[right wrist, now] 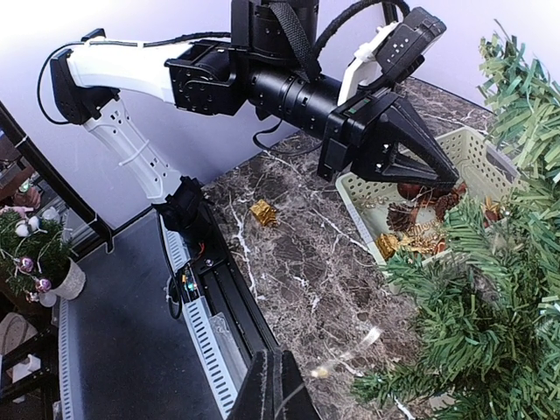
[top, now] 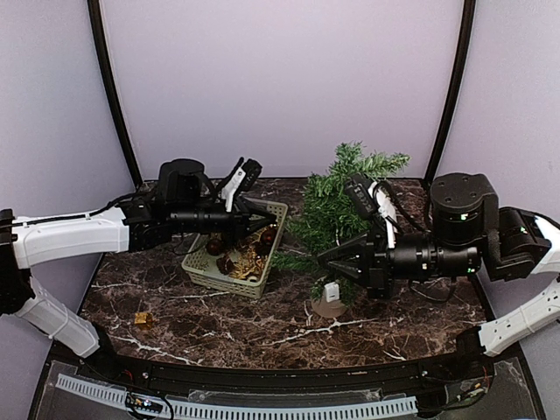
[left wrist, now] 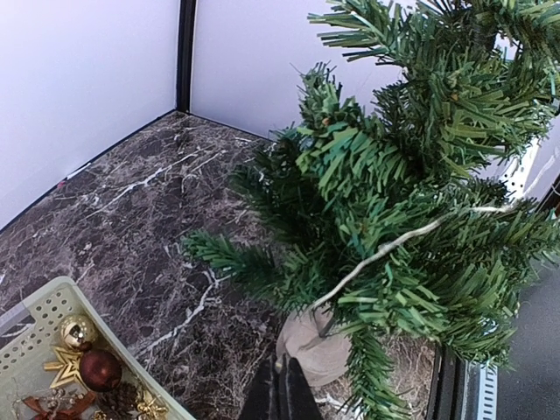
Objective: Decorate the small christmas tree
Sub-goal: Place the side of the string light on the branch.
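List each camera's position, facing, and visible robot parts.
Top external: above and behind the robot, looking down on small christmas tree; left gripper, right gripper show.
Left wrist: faces the tree; left gripper at bottom edge.
Right wrist: faces the basket and left gripper; right gripper at bottom.
All share the tree and basket.
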